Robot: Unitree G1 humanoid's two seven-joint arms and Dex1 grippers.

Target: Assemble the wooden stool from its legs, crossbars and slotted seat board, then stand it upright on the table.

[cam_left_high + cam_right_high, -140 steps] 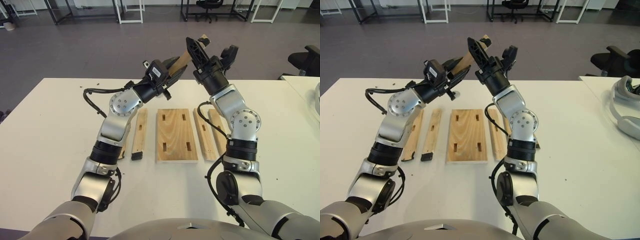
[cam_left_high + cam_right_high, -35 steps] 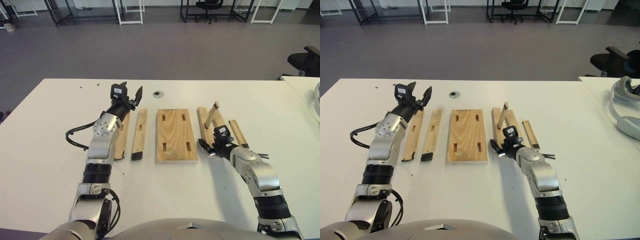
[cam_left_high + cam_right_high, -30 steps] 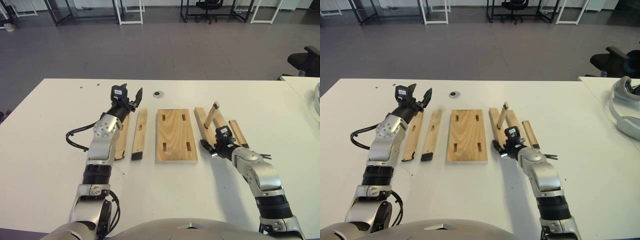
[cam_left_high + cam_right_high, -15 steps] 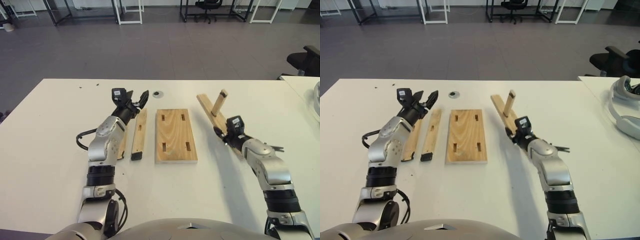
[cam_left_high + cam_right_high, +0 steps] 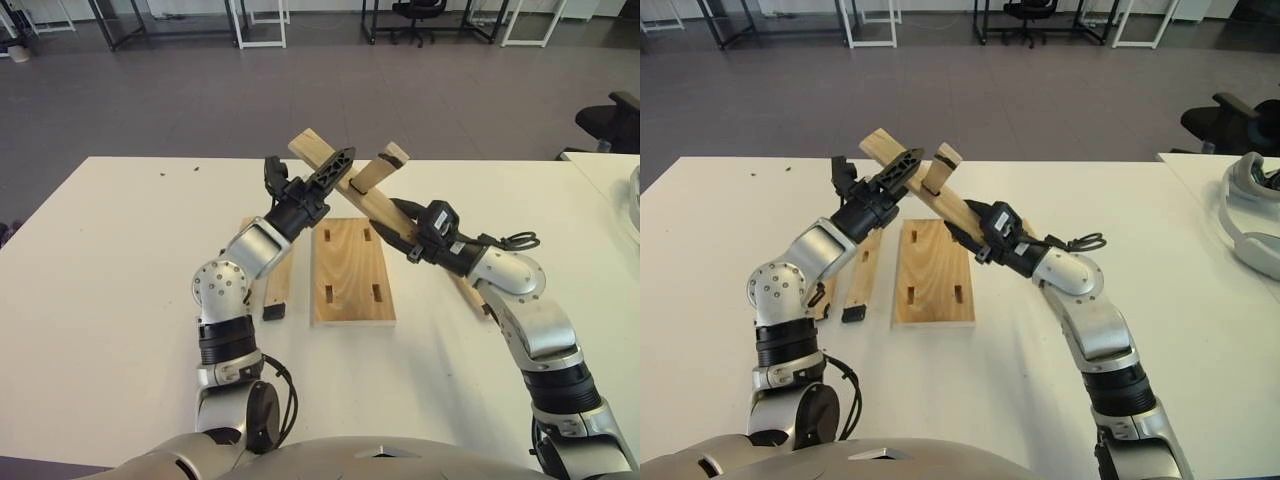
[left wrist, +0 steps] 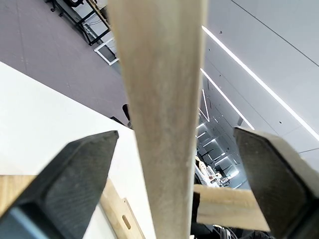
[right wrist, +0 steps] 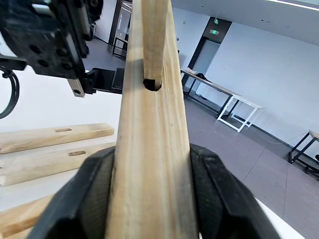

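One leg (image 5: pixel 375 207) with a short crossbar (image 5: pixel 378 166) plugged into its slot is hanging tilted in the air, above the far end of the seat board (image 5: pixel 352 272). My right gripper (image 5: pixel 408 232) is clamping the leg's lower end, fingers pressing the wood from both sides. My left gripper (image 5: pixel 312 165) is sitting at the leg's upper end with its fingers spread wide, one on each side of the wood, and neither is pressing it. The seat board is lying flat on the white table (image 5: pixel 100 260), its four slots facing up. Two more pieces are lying side by side just left of the board: a near leg (image 5: pixel 277 285) with slots showing, and an outer leg (image 5: pixel 821 298) that my left arm is partly hiding.
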